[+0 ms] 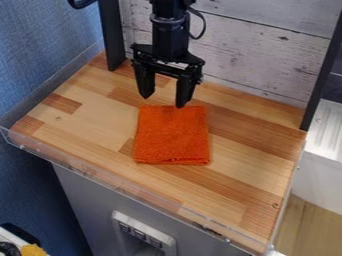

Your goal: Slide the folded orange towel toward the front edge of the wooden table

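Pincer [163,100]: fingers apart, hanging over the far edge of a folded orange cloth [172,135]. Cloth lies flat, mid-bench. Wooden bench [87,125] bordered by clear edging [133,191]; whitewashed plank panel [257,55] behind.

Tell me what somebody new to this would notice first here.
Probably the bright orange folded cloth, lying near the middle of the striped wooden countertop. Next comes the black gripper, hanging open by the cloth's far edge, dark against the whitewashed plank panel behind.
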Tool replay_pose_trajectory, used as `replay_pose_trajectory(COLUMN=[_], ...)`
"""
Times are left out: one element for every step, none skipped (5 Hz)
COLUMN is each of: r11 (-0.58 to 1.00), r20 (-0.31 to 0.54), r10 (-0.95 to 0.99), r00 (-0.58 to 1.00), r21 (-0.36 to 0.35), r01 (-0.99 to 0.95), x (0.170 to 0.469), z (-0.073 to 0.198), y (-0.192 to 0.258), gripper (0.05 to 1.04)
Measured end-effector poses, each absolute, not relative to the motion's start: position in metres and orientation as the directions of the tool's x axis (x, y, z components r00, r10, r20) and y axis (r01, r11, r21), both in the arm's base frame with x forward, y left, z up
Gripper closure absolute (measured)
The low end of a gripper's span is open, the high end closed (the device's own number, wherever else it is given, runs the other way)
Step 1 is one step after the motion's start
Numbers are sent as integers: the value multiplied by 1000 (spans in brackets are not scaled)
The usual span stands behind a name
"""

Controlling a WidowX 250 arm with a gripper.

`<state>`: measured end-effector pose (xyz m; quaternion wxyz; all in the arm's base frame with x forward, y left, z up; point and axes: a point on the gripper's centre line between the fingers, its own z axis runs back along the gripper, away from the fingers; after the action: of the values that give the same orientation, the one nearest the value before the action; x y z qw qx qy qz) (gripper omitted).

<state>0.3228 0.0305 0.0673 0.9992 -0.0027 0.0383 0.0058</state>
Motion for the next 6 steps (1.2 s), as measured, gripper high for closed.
replay_pose_trajectory(r11=[997, 978, 940, 884, 821, 763], r20=[-77, -73, -64, -23, 11, 32], r10=[82, 207, 340, 467, 571, 646], r00=[994, 976, 938, 884, 821, 763], r21=[-1, 6, 9, 5, -8, -17], r01=[-83, -207, -341, -467, -571, -646], x=[323, 321, 319, 319, 321, 318], z=[67, 63, 59, 56, 49, 40], y=[31, 30, 22, 18, 18, 16], gripper=[85, 85, 113, 404, 705, 909])
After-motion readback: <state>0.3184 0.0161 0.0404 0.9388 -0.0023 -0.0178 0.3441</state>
